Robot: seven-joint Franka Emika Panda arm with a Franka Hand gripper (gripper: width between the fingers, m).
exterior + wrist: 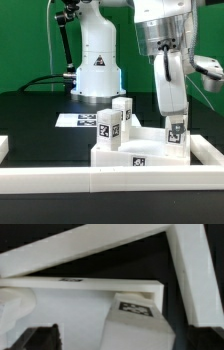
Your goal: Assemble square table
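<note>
The square table's white slab (112,150) lies at the front with a tag on its edge (137,158). Two short white tagged legs (108,126) (124,110) stand on it. A third leg (176,132) stands upright at the slab's corner on the exterior view's right. My gripper (172,110) is straight above it, over its top end. In the wrist view the leg (130,317) runs between my dark fingers (40,338), with a gap on each side. The jaws stand open. The slab edge (90,282) lies beyond.
White border rails run along the front (100,180), the exterior view's right (207,152) and left (3,147), and show in the wrist view (195,274). The marker board (76,120) lies behind the slab. The robot base (97,60) stands at the back.
</note>
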